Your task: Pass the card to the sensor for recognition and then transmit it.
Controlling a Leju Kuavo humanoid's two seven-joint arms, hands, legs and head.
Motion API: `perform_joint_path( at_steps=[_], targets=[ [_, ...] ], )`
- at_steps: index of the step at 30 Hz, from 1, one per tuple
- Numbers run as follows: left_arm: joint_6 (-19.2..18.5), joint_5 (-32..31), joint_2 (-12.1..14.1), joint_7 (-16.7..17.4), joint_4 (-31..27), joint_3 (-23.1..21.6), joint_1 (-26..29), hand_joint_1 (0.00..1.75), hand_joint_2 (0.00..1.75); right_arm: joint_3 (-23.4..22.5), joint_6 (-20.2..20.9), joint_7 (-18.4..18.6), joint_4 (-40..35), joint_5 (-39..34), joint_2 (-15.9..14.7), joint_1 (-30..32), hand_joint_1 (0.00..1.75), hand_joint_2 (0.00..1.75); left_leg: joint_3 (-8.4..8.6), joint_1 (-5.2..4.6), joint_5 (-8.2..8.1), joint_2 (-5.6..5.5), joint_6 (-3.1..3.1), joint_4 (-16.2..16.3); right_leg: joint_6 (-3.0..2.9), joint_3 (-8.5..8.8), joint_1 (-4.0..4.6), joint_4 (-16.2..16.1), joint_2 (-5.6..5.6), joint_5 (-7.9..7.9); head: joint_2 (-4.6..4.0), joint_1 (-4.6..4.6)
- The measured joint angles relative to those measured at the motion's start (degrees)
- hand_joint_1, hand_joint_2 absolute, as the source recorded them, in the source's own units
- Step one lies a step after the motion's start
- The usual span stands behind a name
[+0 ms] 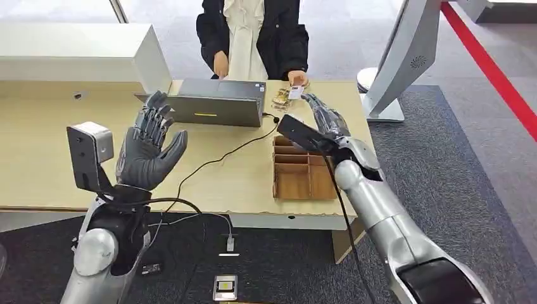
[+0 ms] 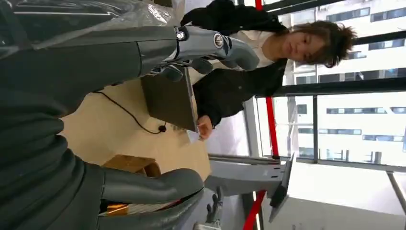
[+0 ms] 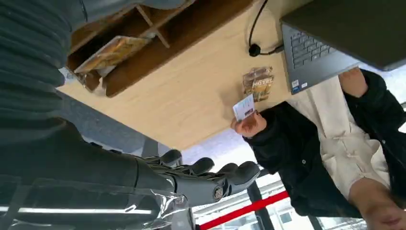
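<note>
A: Pale wooden surface (image 1: 240, 171) mid-frame; small white card (image 1: 296, 92) upper centre, pinched by the person's hand (image 1: 297, 78).
B: Right hand (image 1: 326, 115) fingers spread, empty, near it; left hand (image 1: 147, 144) raised, empty. Risk: fumbled handover, card drops.

laptop (image 1: 218, 101) far centre of table (image 1: 44, 158) | wooden divided tray (image 1: 304, 174) right, near edge | snack packets (image 1: 282, 98) far right | black cable (image 1: 215, 161) across centre
</note>
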Motion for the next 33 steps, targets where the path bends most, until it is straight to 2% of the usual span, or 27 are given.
perform_joint_path(
  at_steps=[9,16,27,29,33],
  targets=[
    [1.22,-0.85,-0.15,0.83,-0.61,-0.02,0.07,0.00,1.75,0.66,1.90,0.90,-7.71,0.20,-0.46,2.97,0.00,1.75,0.00,-0.01,0.00,0.00,0.00,0.00,0.00,0.00,0.00,-0.01,0.00,0.00,0.00,0.00],
    [1.73,-1.64,-0.44,1.14,-0.92,-0.07,0.24,0.00,1.75,1.31,2.82,1.46,-10.64,0.24,-0.87,4.12,0.00,1.75,0.00,-0.01,0.00,0.01,0.00,0.00,0.00,0.00,0.00,-0.01,0.00,0.00,0.00,0.00],
    [1.12,-1.44,-1.03,0.22,-0.90,-0.11,0.14,0.00,1.75,2.38,-1.14,-1.90,-8.00,6.34,-0.83,4.06,0.00,1.75,-0.02,0.00,0.00,0.00,0.00,0.00,0.00,0.00,0.00,-0.01,0.00,0.00,0.00,0.02],
    [0.79,-1.40,-1.11,0.13,-0.90,-0.11,0.14,0.00,1.75,2.78,-1.51,-1.90,-7.21,7.35,-0.83,4.07,0.00,1.75,-0.03,0.00,0.00,0.00,0.00,0.00,0.00,0.00,0.00,-0.01,0.00,0.00,0.00,0.02],
    [0.53,-1.29,-1.22,0.13,-0.90,-0.13,0.15,0.00,1.75,3.43,-1.66,0.54,-5.75,9.66,-0.81,4.03,0.00,1.75,-0.04,0.00,0.00,-0.02,0.00,0.00,0.00,0.00,0.00,-0.01,-0.01,0.00,0.00,0.02]
  ],
)
